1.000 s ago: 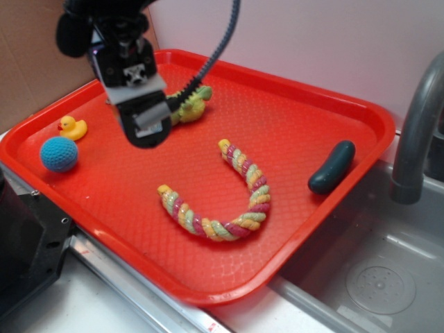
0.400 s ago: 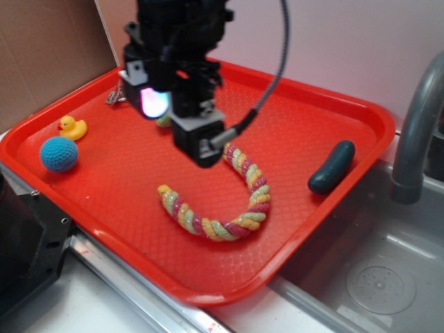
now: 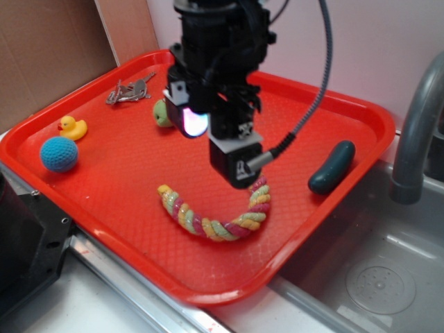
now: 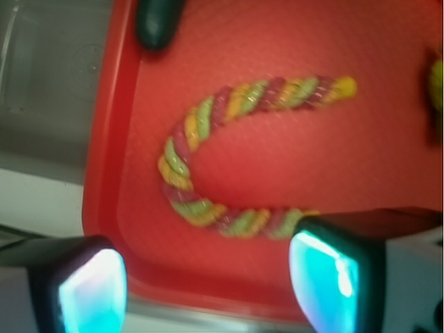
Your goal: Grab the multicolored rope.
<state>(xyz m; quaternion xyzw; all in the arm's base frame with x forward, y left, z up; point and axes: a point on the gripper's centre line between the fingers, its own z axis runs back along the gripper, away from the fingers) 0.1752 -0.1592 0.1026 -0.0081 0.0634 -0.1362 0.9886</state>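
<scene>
The approach is in hand: the gripper (image 4: 208, 284) hangs above the multicolored rope (image 4: 229, 156), fingers spread wide and holding nothing. The rope lies curled in a U on the red tray (image 3: 333, 97), near the tray's front edge. Next, I judge, it must descend and straddle one strand before closing.

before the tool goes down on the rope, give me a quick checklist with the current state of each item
1. Tool open: ok, the wrist view shows its two fingers spread wide apart.
2. Multicolored rope in sight: ok, curled in a U on the red tray.
3. Rope free of other toys: ok, dark green toy lies apart.
4. Tool centred over rope: cannot tell, its lower arm runs toward one finger.
5. Height above rope: cannot tell.
6. Tray rim clearance: cannot tell, the rim is near the fingers.
</scene>
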